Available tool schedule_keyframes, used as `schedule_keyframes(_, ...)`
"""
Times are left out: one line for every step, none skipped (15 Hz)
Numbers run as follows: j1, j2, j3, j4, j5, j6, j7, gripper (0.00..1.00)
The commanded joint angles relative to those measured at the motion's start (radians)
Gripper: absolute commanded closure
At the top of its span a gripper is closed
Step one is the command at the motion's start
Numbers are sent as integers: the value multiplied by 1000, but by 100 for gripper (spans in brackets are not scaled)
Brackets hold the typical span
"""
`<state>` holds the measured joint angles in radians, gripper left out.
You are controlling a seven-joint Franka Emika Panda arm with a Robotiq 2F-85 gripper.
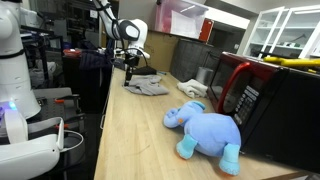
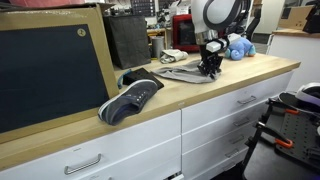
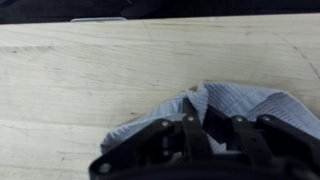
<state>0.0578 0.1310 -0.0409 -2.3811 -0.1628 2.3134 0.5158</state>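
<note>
1. Grey cloth lies crumpled on a pale wooden counter, towards the far end of it in an exterior view.
2. In an exterior view from the front of the counter, the cloth is spread flat near the front edge, above white drawers.
3. Directly over one edge of the cloth, the robot's gripper points straight down, its tips at the fabric.
4. From the front, the gripper stands at the cloth's end nearest a blue plush elephant.
5. In the wrist view the gripper fills the bottom edge, with the cloth bunched up beneath and between its dark fingers.
6. Its jaws are drawn nearly shut around a fold, but the view is dark and blurred, so I cannot tell whether they pinch the fabric.
7. Nearer the camera, the elephant stands on its feet, just beside a red and black microwave.
8. A dark sneaker rests on the counter, well apart from the cloth, beside a large box with a dark panel.
</note>
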Motion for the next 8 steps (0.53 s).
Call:
schedule_keyframes(3, -101, 25, -74, 53, -59, -49, 97)
schedule_keyframes(7, -116, 34, -83, 65, -70, -43, 97)
schedule_keyframes(12, -130, 45, -88, 80, -80, -34, 97)
schedule_keyframes(16, -142, 59, -86, 98, -97, -31, 65)
schedule_keyframes(18, -157, 71, -84, 118, -108, -35, 64)
schedule_keyframes(18, -169, 80, -73, 140, -115, -33, 59)
schedule_keyframes(19, -182, 86, -67, 152, -116, -33, 50)
schedule_keyframes(17, -189, 90, -56, 157, -112, -33, 43)
